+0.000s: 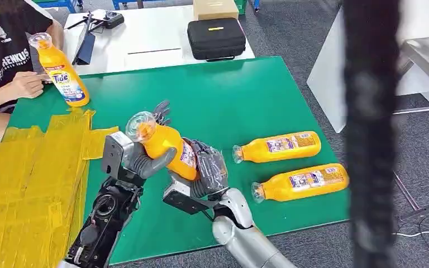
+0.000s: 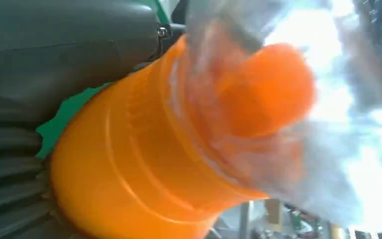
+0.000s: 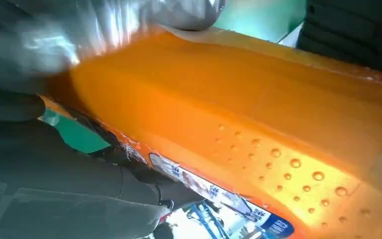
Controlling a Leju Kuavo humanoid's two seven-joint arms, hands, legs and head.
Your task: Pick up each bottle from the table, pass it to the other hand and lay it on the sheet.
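Head view is showing both robot hands meeting on one orange bottle (image 1: 165, 146) at lower centre of the frame, above the green desk (image 1: 246, 95). Left hand (image 1: 139, 159) is open at the neck end; right hand (image 1: 204, 173) is gripping the base. Two more bottles (image 1: 276, 147) (image 1: 301, 183) are lying at right; a person at upper left is holding a fourth (image 1: 61, 70). Yellow sheet (image 1: 28, 178) is lying at left. Bottle looks rigid, smooth plastic, probably slippery and fairly heavy if full; the narrower waist seems the surest hold. Wrist views are blurring into close orange plastic, and a dark blurred bar is hiding the right side of the head view.
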